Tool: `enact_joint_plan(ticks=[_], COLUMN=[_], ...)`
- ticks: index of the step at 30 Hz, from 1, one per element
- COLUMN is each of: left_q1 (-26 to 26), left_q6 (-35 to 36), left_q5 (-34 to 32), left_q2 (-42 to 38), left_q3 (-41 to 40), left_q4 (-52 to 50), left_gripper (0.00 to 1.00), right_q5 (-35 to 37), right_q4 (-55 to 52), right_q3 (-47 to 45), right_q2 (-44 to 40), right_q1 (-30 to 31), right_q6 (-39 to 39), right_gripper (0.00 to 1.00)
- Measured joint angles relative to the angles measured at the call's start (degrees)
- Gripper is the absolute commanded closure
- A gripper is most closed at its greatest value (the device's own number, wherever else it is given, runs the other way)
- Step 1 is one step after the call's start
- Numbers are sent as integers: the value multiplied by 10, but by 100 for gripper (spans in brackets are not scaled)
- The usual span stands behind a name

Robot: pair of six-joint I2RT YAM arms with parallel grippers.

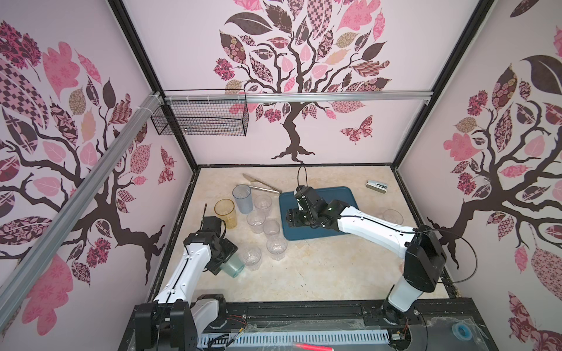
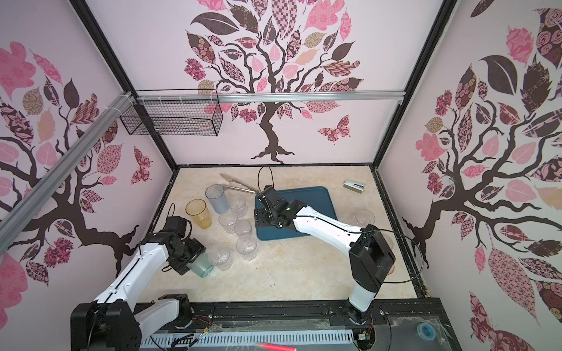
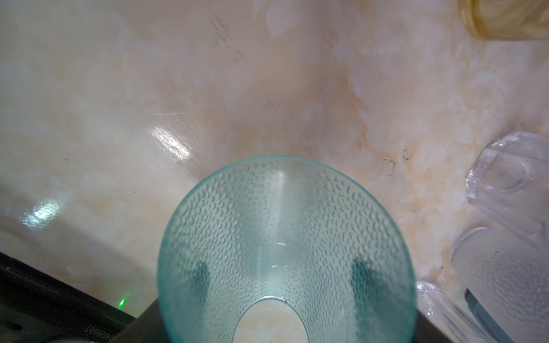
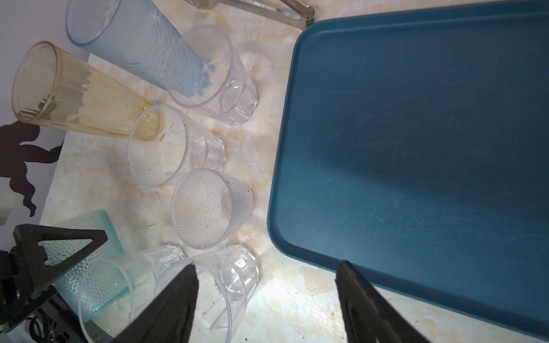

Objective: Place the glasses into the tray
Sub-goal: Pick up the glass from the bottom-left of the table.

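My left gripper [image 1: 226,258] is shut on a teal-green dimpled glass [image 1: 233,266] near the table's front left. The glass is tilted, and both fingers [image 3: 202,282] show dark through its wall [image 3: 285,225]. My right gripper [image 4: 267,279] hangs open and empty over the left edge of the dark teal tray [image 1: 343,194], which has no glass in it. Between the arms stand a blue-grey glass [image 1: 242,199], an amber glass [image 1: 225,212] and several short clear glasses [image 1: 276,246]. Another clear glass [image 1: 393,217] stands right of the tray, behind the right arm.
Metal tongs [image 1: 261,184] lie behind the glasses by the tray's far left corner. A white stapler [image 1: 376,186] lies at the back right. A wire basket [image 1: 200,121] hangs on the back wall. Patterned walls close in the table on three sides.
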Motion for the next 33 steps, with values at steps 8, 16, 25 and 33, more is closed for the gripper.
enact_joint_plan(ticks=[8, 16, 25, 33], left_q1=[0, -14, -129, -235], left_q6=[13, 62, 177, 298], left_q5=[-34, -47, -76, -33], left_q2=[-14, -47, -47, -5], left_q3=[57, 144, 275, 245], left_q4=[-43, -62, 4, 282], left_gripper=[52, 54, 54, 55], right_q5=[-6, -30, -46, -160], right_q4=[8, 4, -12, -42], right_q3=[0, 15, 25, 55], right_q2=[0, 0, -13, -48], right_q1=[-3, -38, -73, -186], right_q6=[5, 3, 3, 33], right_gripper=[24, 24, 24, 24])
